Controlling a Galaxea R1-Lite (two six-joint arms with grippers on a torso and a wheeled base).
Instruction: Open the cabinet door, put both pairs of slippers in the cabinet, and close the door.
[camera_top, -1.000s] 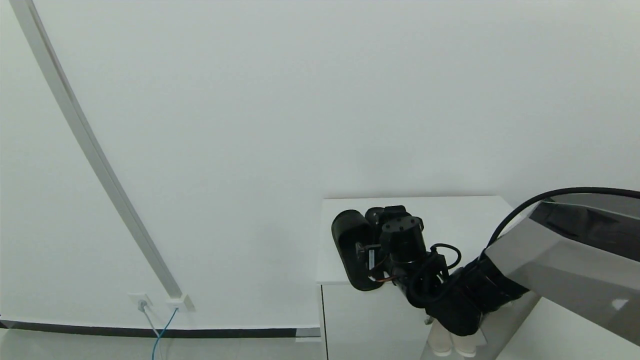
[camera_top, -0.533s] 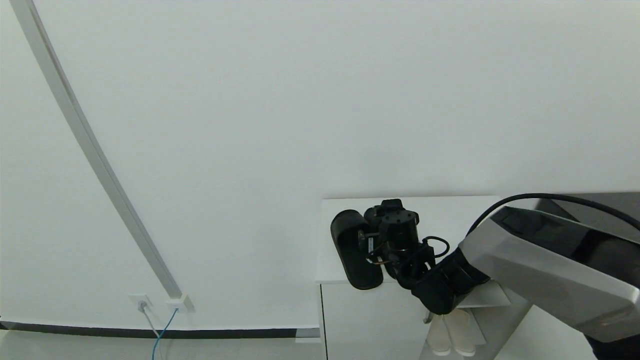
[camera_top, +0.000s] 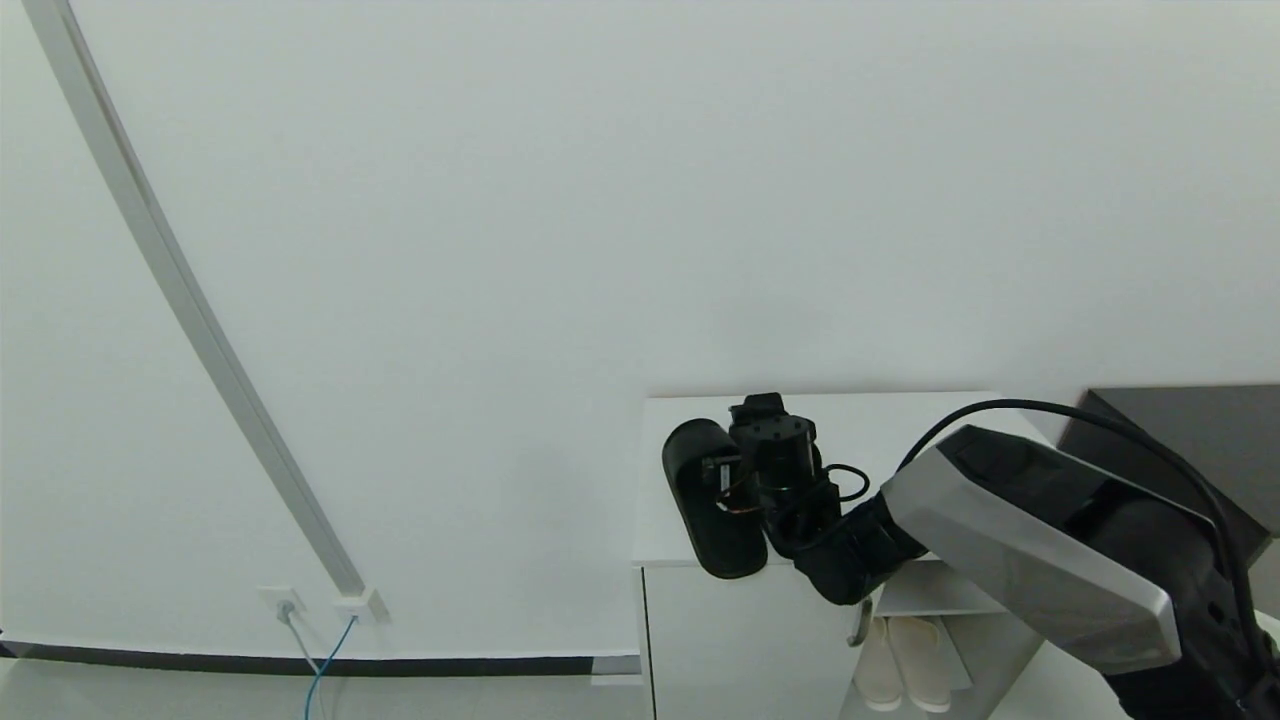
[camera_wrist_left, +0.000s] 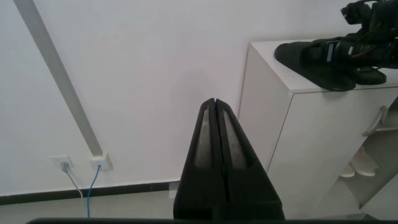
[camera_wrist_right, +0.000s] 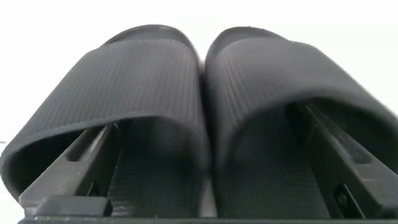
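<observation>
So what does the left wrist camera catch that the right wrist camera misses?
Left wrist view, not the right: the shut left gripper, the white cabinet with white slippers inside, two wall sockets, and the right gripper seen from farther off.
Right wrist view, not the left: a close look under the straps, with one finger of the open right gripper tucked under each.
Both: the black slippers, side by side.

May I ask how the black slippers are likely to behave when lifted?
Probably light and bendy: the slippers' ribbed straps look like soft foam. The ribbing may grip the fingers tucked beneath. One lies at the cabinet edge, so it could tip off.
</observation>
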